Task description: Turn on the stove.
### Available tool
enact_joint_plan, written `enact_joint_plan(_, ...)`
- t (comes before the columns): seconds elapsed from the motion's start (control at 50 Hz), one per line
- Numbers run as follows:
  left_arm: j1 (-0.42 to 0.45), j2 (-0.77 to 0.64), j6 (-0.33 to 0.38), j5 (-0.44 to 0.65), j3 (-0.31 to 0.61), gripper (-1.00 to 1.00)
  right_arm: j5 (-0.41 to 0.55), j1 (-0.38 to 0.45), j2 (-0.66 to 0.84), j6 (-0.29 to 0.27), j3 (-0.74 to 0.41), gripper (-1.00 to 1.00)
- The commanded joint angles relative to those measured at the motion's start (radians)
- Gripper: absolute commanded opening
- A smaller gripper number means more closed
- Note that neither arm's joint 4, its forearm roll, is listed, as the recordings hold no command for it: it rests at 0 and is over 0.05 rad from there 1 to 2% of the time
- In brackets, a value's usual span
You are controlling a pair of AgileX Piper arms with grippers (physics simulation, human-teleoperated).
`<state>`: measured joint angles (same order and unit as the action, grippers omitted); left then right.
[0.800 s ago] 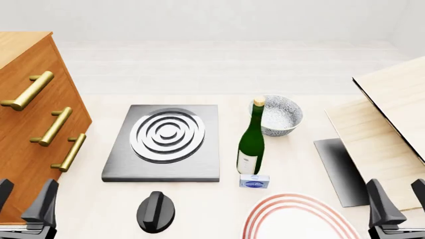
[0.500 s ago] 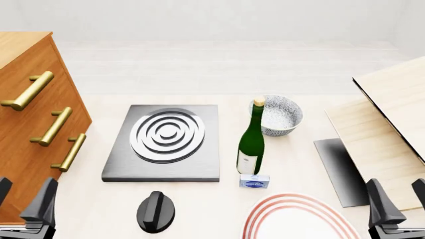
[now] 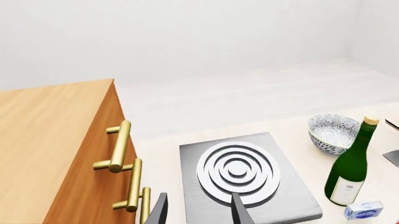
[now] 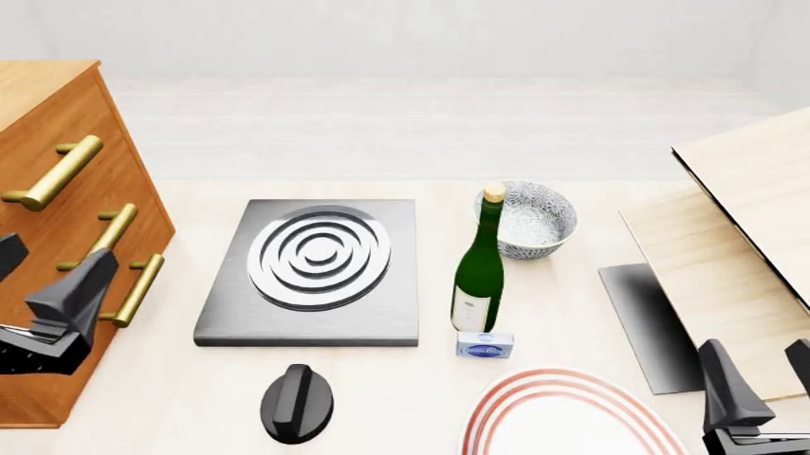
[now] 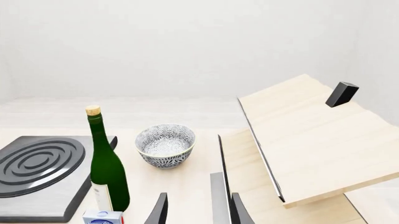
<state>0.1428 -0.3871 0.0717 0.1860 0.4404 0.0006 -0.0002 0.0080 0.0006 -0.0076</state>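
My left gripper (image 4: 36,284) hangs in front of the wooden drawer cabinet (image 4: 64,171), fingers spread, nothing between them. My right gripper (image 4: 757,384) sits low at the near right corner of the front view, fingers apart, holding nothing.

Stove (image 4: 314,268): one flat square grey metal plate, left of centre on the table (image 4: 379,398), concentric silver rings raised on top. Its near edge is clean, with open tabletop in front. One round black knob (image 4: 298,404) with a ridge across it lies separate, near the plate's front edge, not touching it. Bare table left of the knob up to the cabinet base; to its right, a white plate with red rings (image 4: 570,417) cut off by the picture's edge, a gap between them.

Right of the stove: one green glass bottle (image 4: 480,275) upright, cork top, white label. One small blue-and-white box (image 4: 485,345) just in front of the bottle's base. One patterned ceramic bowl (image 4: 532,220) behind the bottle. A narrow lane runs between the stove's right edge and the bottle.

Far right: one flat dark grey sheet (image 4: 648,327) on the table, partly under a tilted light wooden board structure (image 4: 746,246). A small black block (image 5: 341,94) sits on that board in the right wrist view.

Cabinet: orange-brown wood, three brass bar handles (image 4: 101,239) down the front.
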Motion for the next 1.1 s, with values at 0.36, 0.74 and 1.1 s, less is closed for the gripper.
enact_joint_plan(0.36, 0.133, -0.298, 0.085, 0.186, 0.240, 1.00, -0.014, 0.000, 0.012, 0.000, 0.002, 1.00)
enact_joint_plan(0.74, 0.199, -0.424, 0.033, 0.264, 0.277, 1.00, -0.016, 0.000, 0.013, 0.000, 0.003, 1.00)
enact_joint_plan(1.1, 0.252, -0.586, -0.028, 0.220, 0.291, 1.00, -0.016, 0.000, 0.013, 0.000, 0.003, 1.00)
